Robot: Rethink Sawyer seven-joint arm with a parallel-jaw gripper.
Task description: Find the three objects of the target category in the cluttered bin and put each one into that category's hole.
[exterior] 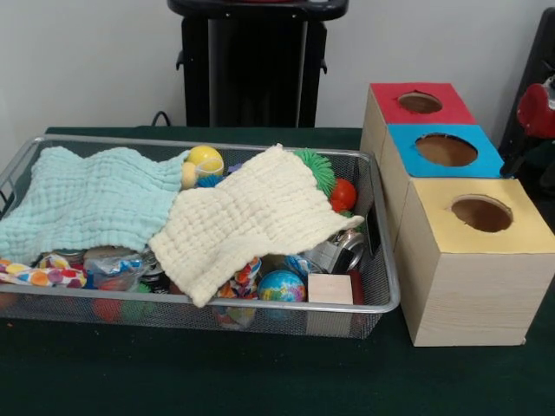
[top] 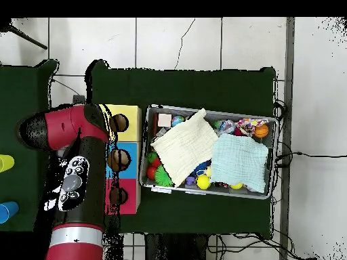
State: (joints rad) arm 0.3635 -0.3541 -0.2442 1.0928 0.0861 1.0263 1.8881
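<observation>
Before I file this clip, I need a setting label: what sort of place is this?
Probably a robotics lab test bench: a red Sawyer arm over a green-covered table, a wire bin of toys under cloths, and three wooden boxes with holes.

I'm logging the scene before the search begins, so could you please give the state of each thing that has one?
Wire bin: full, cluttered.
Cream cloth: spread over the toys.
Mint cloth: spread over the toys.
Red box: hole open.
Blue box: hole open.
Yellow box: hole open.
</observation>
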